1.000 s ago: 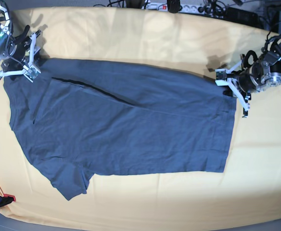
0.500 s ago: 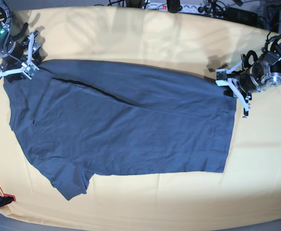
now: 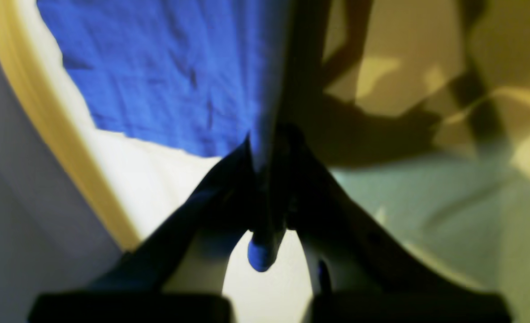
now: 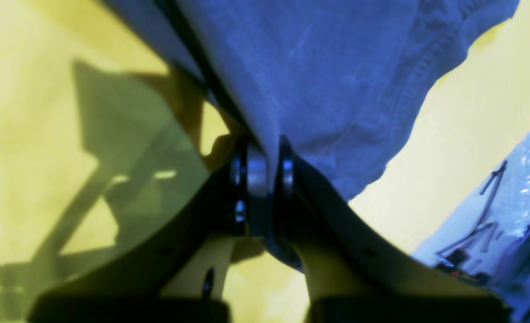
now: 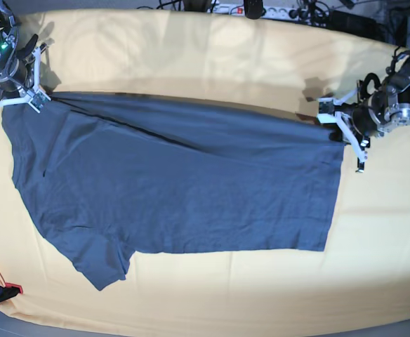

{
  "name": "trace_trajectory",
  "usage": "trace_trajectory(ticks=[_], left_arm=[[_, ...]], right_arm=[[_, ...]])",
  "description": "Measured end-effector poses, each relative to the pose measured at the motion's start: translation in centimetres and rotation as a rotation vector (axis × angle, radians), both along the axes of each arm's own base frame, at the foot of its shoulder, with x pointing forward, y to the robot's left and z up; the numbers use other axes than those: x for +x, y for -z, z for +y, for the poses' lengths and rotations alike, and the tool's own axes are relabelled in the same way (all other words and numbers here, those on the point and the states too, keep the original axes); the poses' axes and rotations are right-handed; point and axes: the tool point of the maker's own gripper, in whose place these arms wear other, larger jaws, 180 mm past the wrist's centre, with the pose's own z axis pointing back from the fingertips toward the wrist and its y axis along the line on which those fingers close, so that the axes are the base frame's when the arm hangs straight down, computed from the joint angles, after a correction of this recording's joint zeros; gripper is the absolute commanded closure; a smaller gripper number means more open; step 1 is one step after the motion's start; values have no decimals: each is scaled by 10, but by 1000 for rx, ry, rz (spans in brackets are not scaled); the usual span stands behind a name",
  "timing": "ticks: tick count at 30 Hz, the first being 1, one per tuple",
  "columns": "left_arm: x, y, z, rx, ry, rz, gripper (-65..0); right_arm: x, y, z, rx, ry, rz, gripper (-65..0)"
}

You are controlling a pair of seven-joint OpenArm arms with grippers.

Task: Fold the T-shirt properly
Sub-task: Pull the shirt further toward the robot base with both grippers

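The dark slate-blue T-shirt (image 5: 177, 182) lies spread on the pale yellow tablecloth (image 5: 191, 56), one sleeve at the front left. Its far edge runs taut between both grippers. My right gripper (image 5: 35, 98), at the base view's far left, is shut on the shirt's far left corner. The right wrist view shows the fabric (image 4: 336, 67) pinched between the shut fingers (image 4: 257, 172). My left gripper (image 5: 337, 128), at the far right, is shut on the far right corner. In the left wrist view the cloth (image 3: 157, 72) runs into the shut gripper (image 3: 267, 179).
A power strip and cables (image 5: 261, 10) lie along the table's back edge. A red clamp (image 5: 8, 288) sits at the front left corner. The tablecloth's edge (image 3: 45, 112) is close beside the left gripper.
The right gripper has shut on the shirt's far edge. The right gripper moved left. The far edge now stretches straight, and the fold near it remains.
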Motion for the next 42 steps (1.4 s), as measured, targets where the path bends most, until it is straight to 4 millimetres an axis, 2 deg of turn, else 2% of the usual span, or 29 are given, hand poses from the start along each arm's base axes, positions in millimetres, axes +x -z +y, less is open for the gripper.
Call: trace_trajectory(ticks=[4,6,12,17,21,26,33,37,40,41,42], left_arm=[[-11,-15,-5,-15,28,18,0],[-19,-18,-3,12,56,51,0],[-48,-15,2,29,93,205,0],[-83,-11,-1,36,142,383,0],[-93,-18,-5,14,148,419,0],[-105,-29,-9,-1,156,451,0],[-121,-43,-16,-34,158,503,0],[-133,-37,-14,-30,155,545,0],[-143,-30,-10,-11,146,582,0],[-145,-29,-10,-13,145,588,-15],[-146,-29,-11,-14,145,591,-82]], right_arm=[[5,-16,-3,-63,-52,16,0],[1,-17,-2,-47,-57,40,0],[-34,-6,-8,-66,-81,185,0],[-66,3,-9,-76,-93,269,0],[-95,4,-6,-102,-104,345,0],[-120,0,2,-120,-127,406,0],[-128,-1,0,-130,-110,435,0],[-143,2,8,-73,-93,510,0],[-144,2,8,-69,-90,512,0],[-142,2,7,-70,-70,498,-22],[-142,2,7,-71,-69,497,-102]])
